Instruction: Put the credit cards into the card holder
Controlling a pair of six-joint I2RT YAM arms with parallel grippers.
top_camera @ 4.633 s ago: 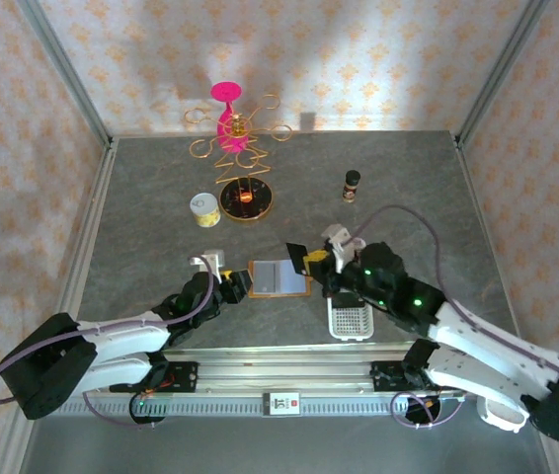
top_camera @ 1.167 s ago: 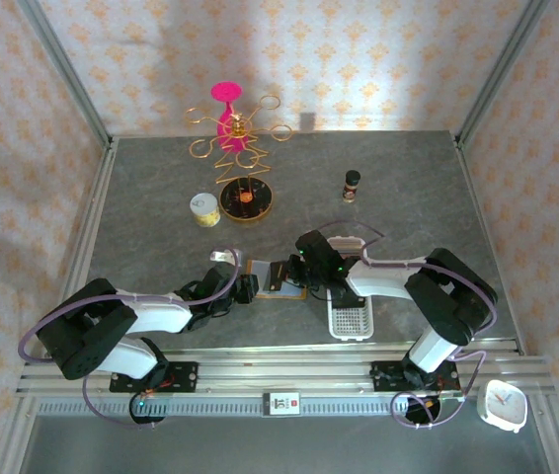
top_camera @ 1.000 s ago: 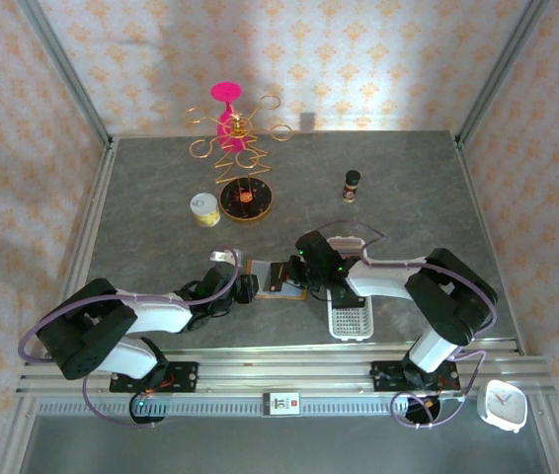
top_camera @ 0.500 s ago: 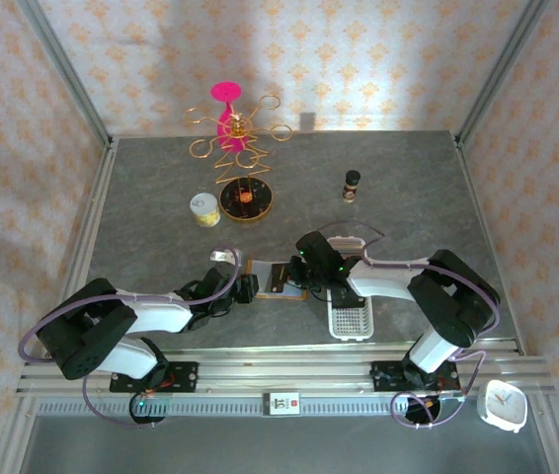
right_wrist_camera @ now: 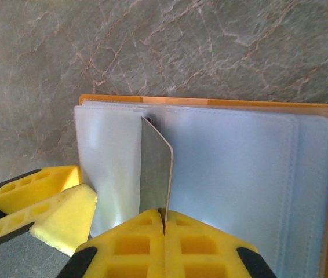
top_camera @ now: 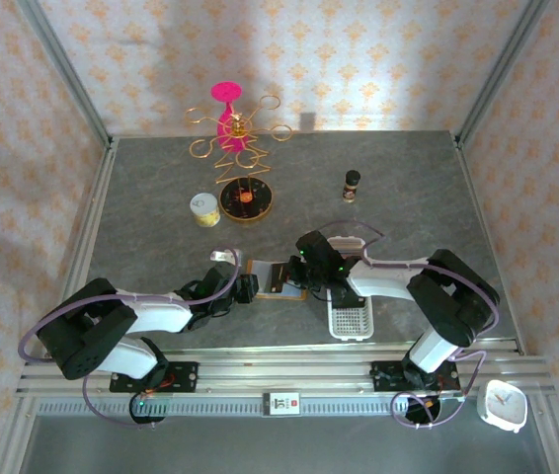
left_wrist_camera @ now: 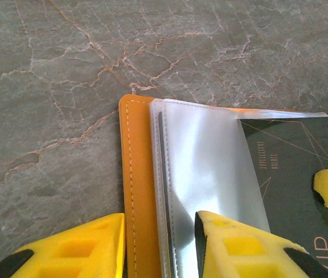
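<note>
The orange card holder (top_camera: 263, 267) lies open on the grey table, clear sleeves (left_wrist_camera: 210, 168) facing up. My right gripper (right_wrist_camera: 164, 223) is shut on one credit card (right_wrist_camera: 155, 168), grey on one face and dark on the other (left_wrist_camera: 291, 168). The card stands on its edge, its far end at a sleeve's opening near the holder's left side. My left gripper (left_wrist_camera: 158, 249) stands open low at the holder's left edge (left_wrist_camera: 138, 191). One yellow finger (left_wrist_camera: 77, 252) lies beside the orange rim and the other on the sleeve. In the top view the two grippers (top_camera: 250, 288) (top_camera: 304, 269) have a gap between them over the holder.
A long white slotted tray (top_camera: 351, 318) lies just right of the holder under the right arm. Farther back stand a small brown bottle (top_camera: 352, 184), a yellow can (top_camera: 203, 208), a round dark dish (top_camera: 247, 200) and a gold wire stand (top_camera: 237, 148) with a pink top.
Since the oldest frame the right gripper has come down to the holder with the card, and the left arm has stretched toward it. Over the last second hardly anything has moved.
</note>
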